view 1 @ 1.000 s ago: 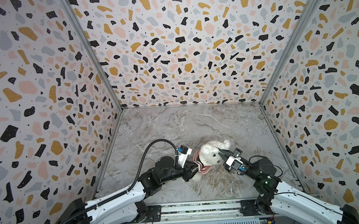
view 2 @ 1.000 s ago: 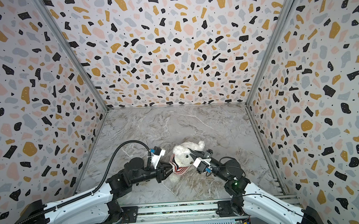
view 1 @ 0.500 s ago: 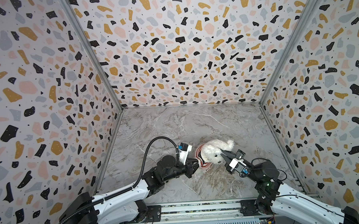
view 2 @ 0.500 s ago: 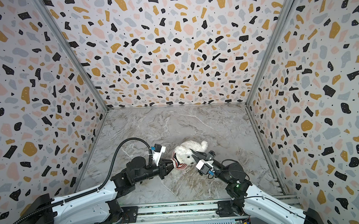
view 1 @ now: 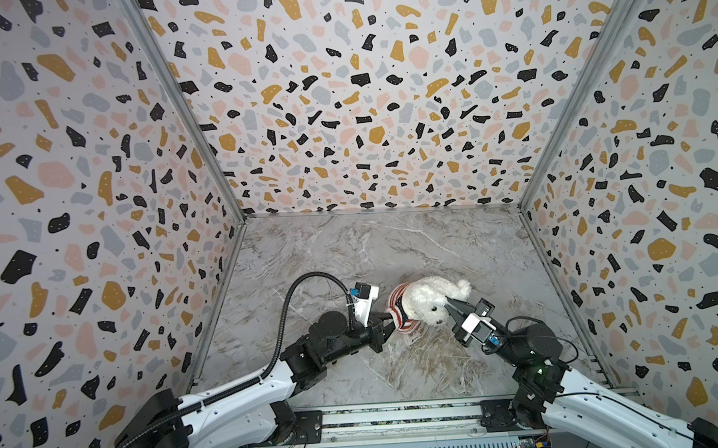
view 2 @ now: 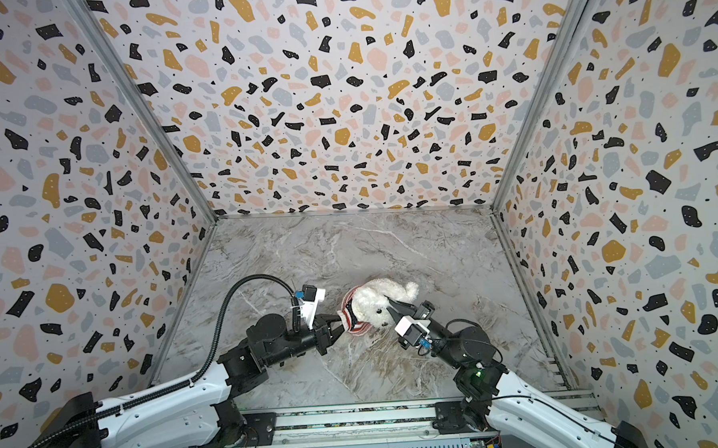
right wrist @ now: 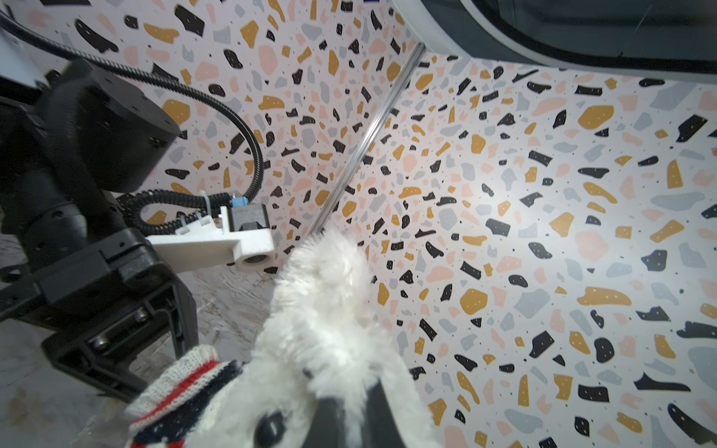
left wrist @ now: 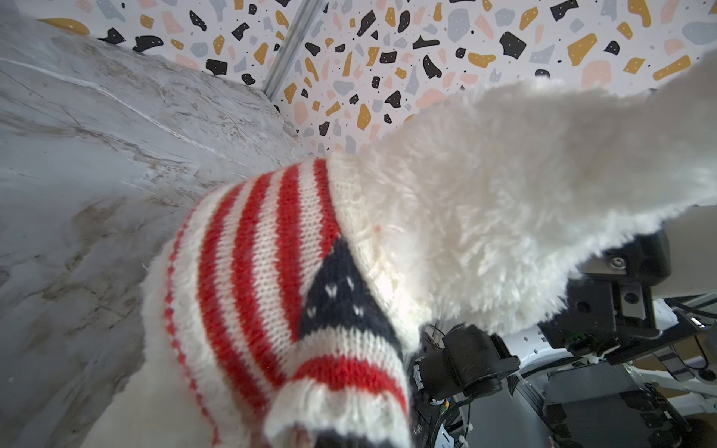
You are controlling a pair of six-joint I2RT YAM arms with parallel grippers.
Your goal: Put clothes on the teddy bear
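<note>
Terrazzo walls (right wrist: 504, 232) back teddy bear's (right wrist: 322, 310) eye (right wrist: 269, 428); left wrist shows sweater (left wrist: 252, 271) stripes.

Both top views look steeply down from high above the teddy bear (view 1: 425, 299) and cover nearly the same whole worktop (view 1: 350, 250). The left wrist view faces the teddy bear at close range from its sweater (left wrist: 264, 271) end. The right wrist view faces it closely from the head end, and both wrist views include the sweater.
</note>
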